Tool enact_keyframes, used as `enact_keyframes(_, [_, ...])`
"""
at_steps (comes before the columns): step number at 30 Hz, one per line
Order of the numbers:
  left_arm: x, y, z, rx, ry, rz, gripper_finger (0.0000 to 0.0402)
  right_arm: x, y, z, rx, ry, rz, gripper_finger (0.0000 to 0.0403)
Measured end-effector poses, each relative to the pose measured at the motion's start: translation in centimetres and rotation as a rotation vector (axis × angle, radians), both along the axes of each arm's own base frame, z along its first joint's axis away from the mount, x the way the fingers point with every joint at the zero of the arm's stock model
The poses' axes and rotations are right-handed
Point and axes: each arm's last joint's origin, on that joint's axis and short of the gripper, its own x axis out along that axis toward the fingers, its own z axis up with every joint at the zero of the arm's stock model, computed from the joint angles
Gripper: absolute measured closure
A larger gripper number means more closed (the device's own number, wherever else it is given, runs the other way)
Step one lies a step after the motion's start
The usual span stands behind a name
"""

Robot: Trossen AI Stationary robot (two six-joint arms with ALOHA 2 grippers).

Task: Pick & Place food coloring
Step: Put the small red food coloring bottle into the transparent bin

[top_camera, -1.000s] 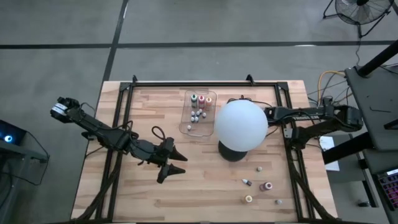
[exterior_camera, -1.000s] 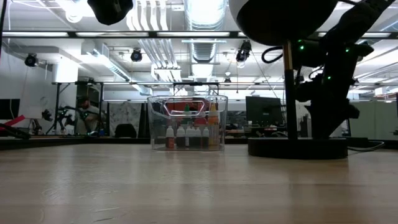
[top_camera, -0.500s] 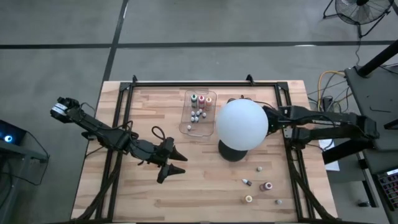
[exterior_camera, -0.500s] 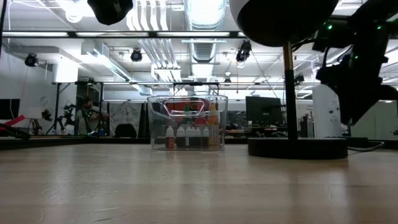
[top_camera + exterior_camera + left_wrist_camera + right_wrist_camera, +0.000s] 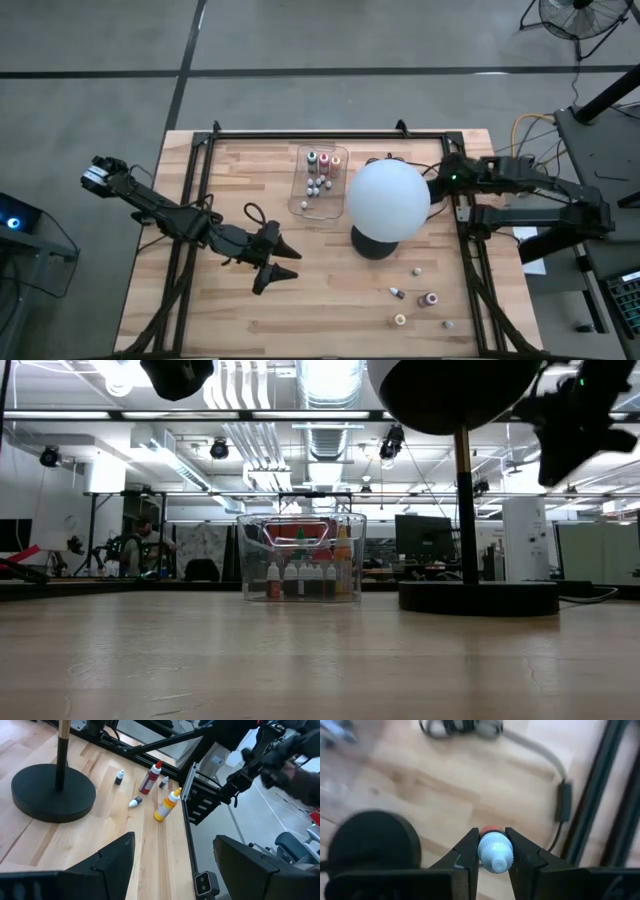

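Two dark fingers of the right end effector (image 5: 490, 851) clamp a small bottle (image 5: 493, 851) with a pale cap and a red band behind it. In the high view that arm reaches from the right edge toward the white globe (image 5: 388, 201), its end effector visible just right of the globe. Left end effector (image 5: 287, 262) hangs lower left of centre, fingers spread apart, arm stretched diagonally from the left. Several bottles stand in the clear tray (image 5: 299, 190) at upper centre; loose bottles (image 5: 429, 299) lie on the bench (image 5: 330, 300) at lower right.
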Motion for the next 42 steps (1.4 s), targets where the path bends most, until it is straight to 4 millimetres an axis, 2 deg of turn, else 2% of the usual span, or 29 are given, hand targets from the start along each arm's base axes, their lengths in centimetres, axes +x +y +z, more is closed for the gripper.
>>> enact_keyframes(8, [0.0, 0.1, 0.0, 0.000, 0.001, 0.003, 0.0161, -0.4, -0.3, 7.6, -0.206, -0.075, 0.000, 0.0335])
enact_keyframes(16, [0.1, 0.2, 0.0, 0.000, 0.002, 0.010, 0.0161, 1.0, -0.9, 13.4, -0.349, -0.112, 0.054, 0.0335])
enact_keyframes(21, [0.2, 0.4, 0.0, -0.007, 0.003, 0.018, 0.0161, 2.8, -1.5, 15.9, -0.393, -0.105, 0.113, 0.0335])
enact_keyframes(33, [0.6, 1.4, 0.0, -0.075, 0.017, 0.079, 0.0161, 8.1, -2.8, 20.3, -0.407, -0.142, 0.331, 0.0335])
enact_keyframes(42, [1.0, 2.6, 0.3, -0.091, -0.022, 0.225, 0.0161, 11.3, -1.9, 23.4, -0.445, -0.230, 0.543, 0.0335])
